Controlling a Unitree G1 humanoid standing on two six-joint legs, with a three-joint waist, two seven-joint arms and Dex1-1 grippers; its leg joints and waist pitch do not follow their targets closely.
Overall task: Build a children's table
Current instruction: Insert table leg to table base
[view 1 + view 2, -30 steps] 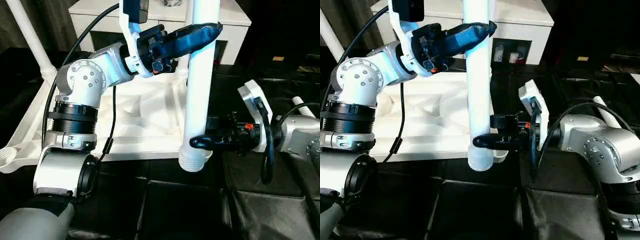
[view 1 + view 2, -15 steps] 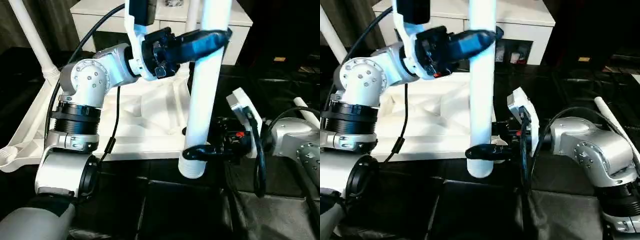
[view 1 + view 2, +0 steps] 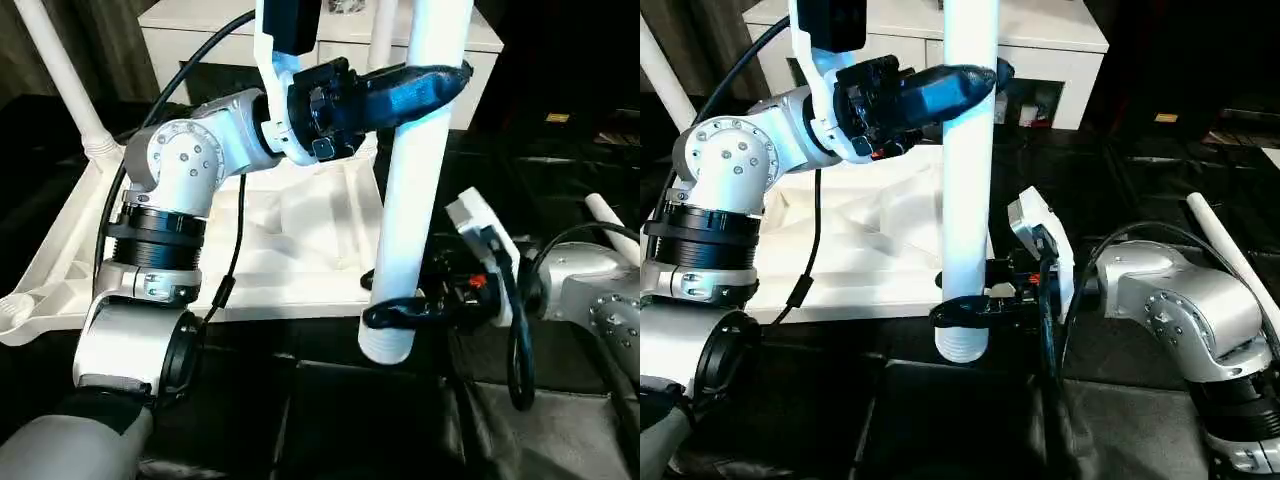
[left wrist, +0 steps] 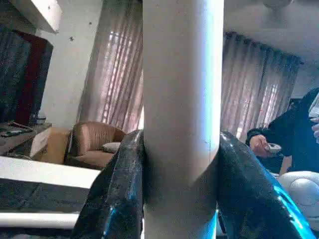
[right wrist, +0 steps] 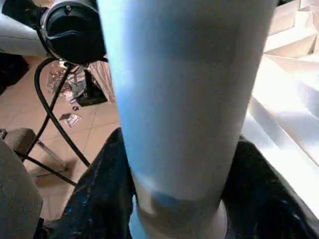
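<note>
Fingers (image 4: 124, 199) of both arms clamping upright leg (image 3: 415, 190), ribbed end down

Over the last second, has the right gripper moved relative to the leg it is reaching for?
Yes. The right gripper has slid in toward the leg, and its fingers now stand around the threaded lower end, near the tabletop edge.

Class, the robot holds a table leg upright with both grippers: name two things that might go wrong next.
1. The leg hangs beside the tabletop, off any corner socket, so lowering it may miss.
2. The right gripper sits just above the leg's ribbed end, where a grip might slip off.
</note>
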